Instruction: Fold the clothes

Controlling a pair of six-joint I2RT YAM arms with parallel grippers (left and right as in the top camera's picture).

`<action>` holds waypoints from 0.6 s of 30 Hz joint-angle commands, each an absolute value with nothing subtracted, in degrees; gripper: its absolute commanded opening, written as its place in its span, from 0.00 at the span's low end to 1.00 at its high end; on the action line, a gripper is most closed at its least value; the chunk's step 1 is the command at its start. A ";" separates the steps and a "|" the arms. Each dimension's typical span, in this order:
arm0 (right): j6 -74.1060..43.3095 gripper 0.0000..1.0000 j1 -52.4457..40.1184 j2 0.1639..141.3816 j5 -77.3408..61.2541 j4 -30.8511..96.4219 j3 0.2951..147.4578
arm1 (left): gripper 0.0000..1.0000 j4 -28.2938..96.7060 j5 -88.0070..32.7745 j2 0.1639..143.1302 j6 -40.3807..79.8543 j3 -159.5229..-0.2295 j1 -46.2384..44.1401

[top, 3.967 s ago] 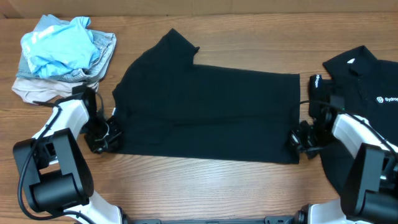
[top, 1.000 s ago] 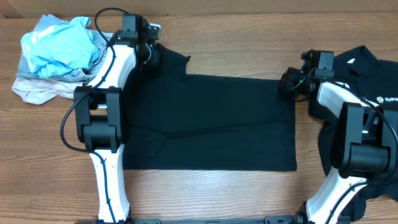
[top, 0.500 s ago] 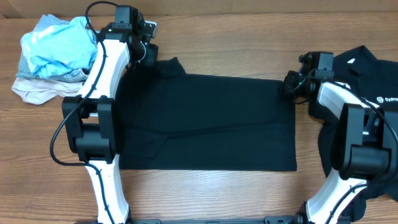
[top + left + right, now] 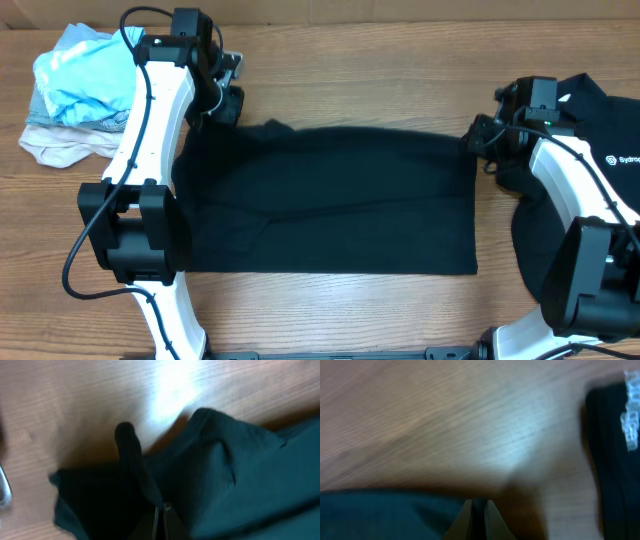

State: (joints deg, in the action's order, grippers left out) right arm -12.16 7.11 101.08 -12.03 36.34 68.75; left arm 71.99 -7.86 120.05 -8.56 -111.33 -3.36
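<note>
The left gripper (image 4: pixel 222 98) is pressed together on dark cloth. In its wrist view a ridge of fabric rises up between the fingers, so it is pinching the far left corner of the plain black shirt (image 4: pixel 330 210). The right gripper (image 4: pixel 478 140) is also closed, at the far right corner of the same shirt. Its wrist view is blurred, but the cloth's edge runs right up to the closed fingertips, so I take it to be nipping the hem there.

The shirt lies spread on the tabletop (image 4: pixel 400 60) with its long axis running straight from one gripper to the other. The whole body of the garment lies on the robot's side of both grippers. Its near edge lies flat and straight, well apart from either gripper.

That is the relation the next move hangs on, I'd say. With both far corners held, the far edge can be carried back over the body toward the near edge, and the two arms would need to travel together to keep that edge taut and level. Each arm is nearest its own corner, and neither is better placed than the other.

Just beyond the right gripper, on its outer side, lies a collared black shirt (image 4: pixel 600 120) with white lettering. Out past the left gripper sits a heap of light-blue, grey and beige garments (image 4: pixel 90 80). Neither gripper touches these.
</note>
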 commanded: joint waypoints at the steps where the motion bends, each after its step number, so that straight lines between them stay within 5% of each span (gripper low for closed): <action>1: -17.12 0.04 7.14 99.85 -8.19 40.23 68.64 | 0.04 76.14 -7.03 119.70 -8.16 -111.48 -3.01; 18: -17.82 0.04 7.14 99.85 -2.37 60.23 68.75 | 0.04 90.43 -6.66 119.33 -6.20 -101.06 -1.23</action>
